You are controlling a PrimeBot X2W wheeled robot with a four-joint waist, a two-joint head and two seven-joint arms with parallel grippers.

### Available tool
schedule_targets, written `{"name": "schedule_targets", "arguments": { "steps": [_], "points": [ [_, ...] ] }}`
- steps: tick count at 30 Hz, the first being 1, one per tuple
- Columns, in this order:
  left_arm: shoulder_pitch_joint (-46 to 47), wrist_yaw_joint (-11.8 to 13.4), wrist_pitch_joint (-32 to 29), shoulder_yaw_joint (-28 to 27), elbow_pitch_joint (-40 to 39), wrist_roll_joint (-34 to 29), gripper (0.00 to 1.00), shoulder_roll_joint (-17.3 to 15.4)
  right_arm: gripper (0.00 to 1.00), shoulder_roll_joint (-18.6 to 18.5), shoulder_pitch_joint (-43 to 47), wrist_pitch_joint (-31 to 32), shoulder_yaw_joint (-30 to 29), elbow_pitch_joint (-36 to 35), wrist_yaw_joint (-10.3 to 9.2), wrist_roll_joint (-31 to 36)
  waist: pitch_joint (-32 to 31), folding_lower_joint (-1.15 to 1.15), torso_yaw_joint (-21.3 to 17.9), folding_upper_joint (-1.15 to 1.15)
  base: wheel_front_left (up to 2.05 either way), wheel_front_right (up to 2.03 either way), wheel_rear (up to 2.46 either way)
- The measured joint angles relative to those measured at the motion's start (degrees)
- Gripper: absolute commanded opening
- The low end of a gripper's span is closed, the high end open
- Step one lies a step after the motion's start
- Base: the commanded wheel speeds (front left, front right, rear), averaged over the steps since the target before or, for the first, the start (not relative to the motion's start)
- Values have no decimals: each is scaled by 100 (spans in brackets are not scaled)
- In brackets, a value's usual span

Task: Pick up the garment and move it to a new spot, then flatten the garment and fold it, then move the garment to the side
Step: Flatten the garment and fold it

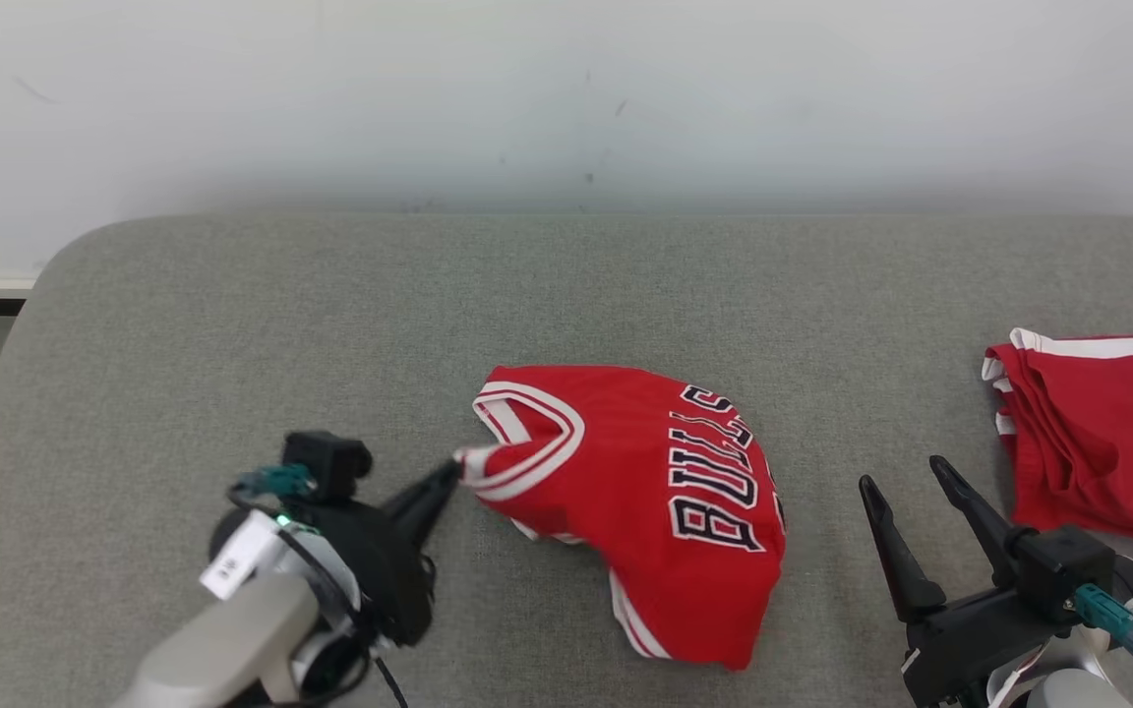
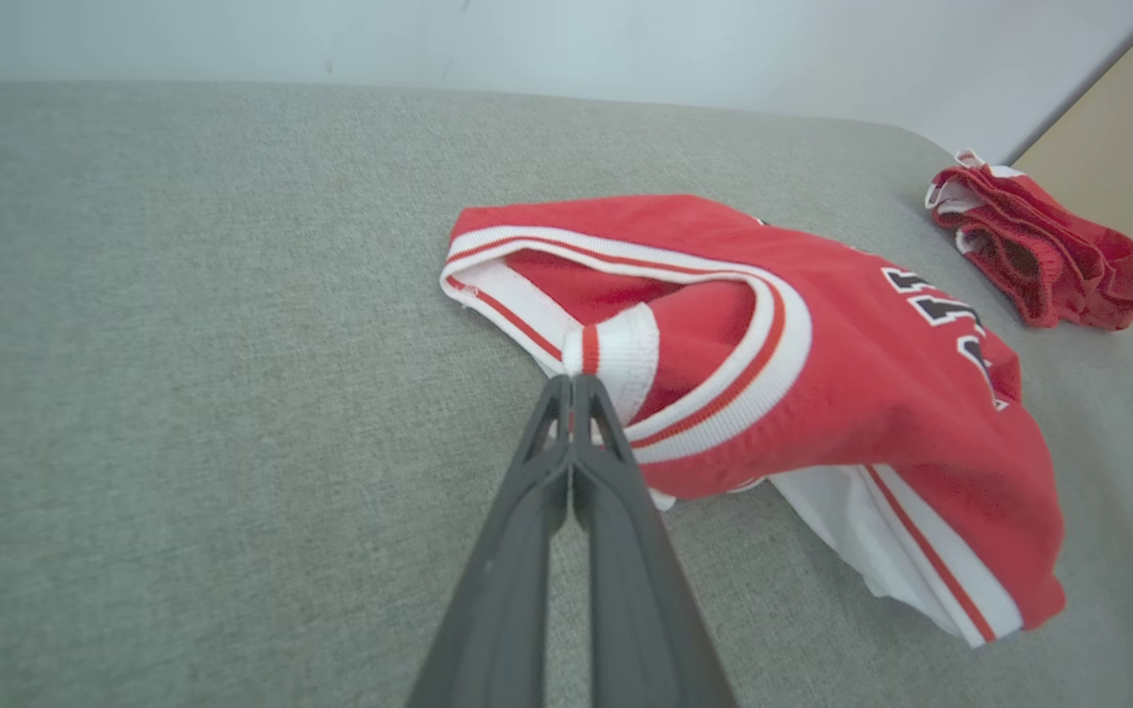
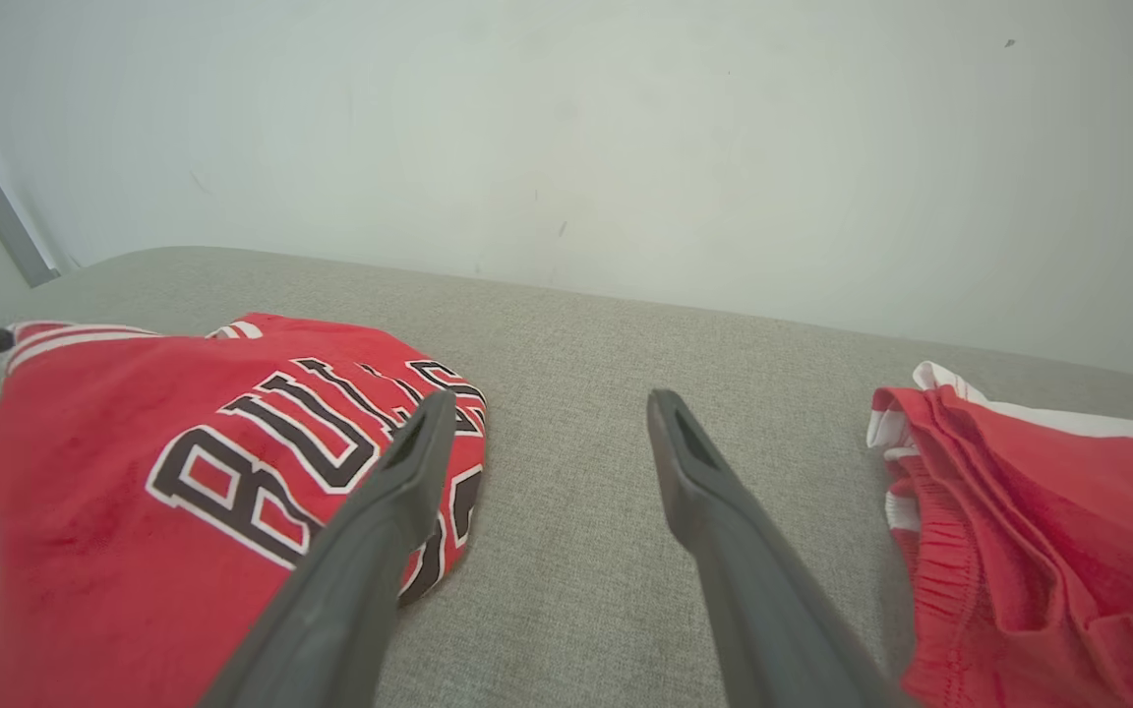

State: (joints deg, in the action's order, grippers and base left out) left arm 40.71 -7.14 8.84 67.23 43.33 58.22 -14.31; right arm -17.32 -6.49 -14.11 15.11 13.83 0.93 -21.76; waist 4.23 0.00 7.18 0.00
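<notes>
The left gripper (image 1: 453, 474) pinches the white edge of the red shirt (image 1: 645, 492) right at its tips, and the right gripper (image 1: 906, 479) sits open beside the shirt.

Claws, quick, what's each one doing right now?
Left claw: closed, pinching the red jersey by its white trim.
Right claw: open, holding nothing.

Red garments: two, on one grey cushion (image 1: 330, 324), namely one jersey (image 1: 645, 492) and one folded pair of shorts (image 1: 1103, 433). Grippers: two, the left gripper (image 1: 453, 472) and the right gripper (image 1: 903, 472). Walls: one pale wall (image 1: 566, 98) behind.
</notes>
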Motion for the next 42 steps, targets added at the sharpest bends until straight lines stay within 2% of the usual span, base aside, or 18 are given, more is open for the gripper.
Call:
{"name": "schedule_targets", "arguments": {
  "steps": [8,12,16,21,24,27,29,30,33,42],
  "points": [
    [565,-1,337,-364,-272,-100,0,-749,100,36,20,-2,-4,86,0,-1,-121,0,102,0,0,0,0],
    [854,18,389,-425,-600,-392,0,-1069,100,89,46,-3,1,131,1,-43,-213,0,135,0,0,0,0],
    [978,193,432,-467,-1010,-582,0,-1369,100,129,152,-4,10,183,2,-64,-311,-1,153,0,0,0,0],
    [1129,427,439,-545,-1567,-736,0,-1525,100,143,271,-5,4,268,8,-135,-440,0,166,0,0,0,0],
    [1120,414,439,-542,-1855,-717,0,-1529,100,179,269,-8,44,265,21,-135,-498,-1,151,0,0,0,0],
    [1020,419,427,-380,-2093,-719,0,-1340,100,189,272,-8,47,253,33,-135,-514,-1,111,0,0,0,0],
    [853,417,361,-192,-2267,-720,0,-1069,100,190,272,-8,64,245,43,-134,-509,-1,88,0,0,0,0],
    [646,412,287,-10,-2462,-719,0,-795,100,191,263,-9,98,220,60,-133,-489,-1,59,0,0,0,0],
    [511,408,202,177,-2548,-690,0,-459,100,194,232,-9,131,198,76,-115,-444,0,2,0,0,0,0],
    [402,297,96,349,-2225,-379,0,479,100,190,12,-9,164,126,116,-73,-237,0,-233,0,0,0,0]
  ]
}}
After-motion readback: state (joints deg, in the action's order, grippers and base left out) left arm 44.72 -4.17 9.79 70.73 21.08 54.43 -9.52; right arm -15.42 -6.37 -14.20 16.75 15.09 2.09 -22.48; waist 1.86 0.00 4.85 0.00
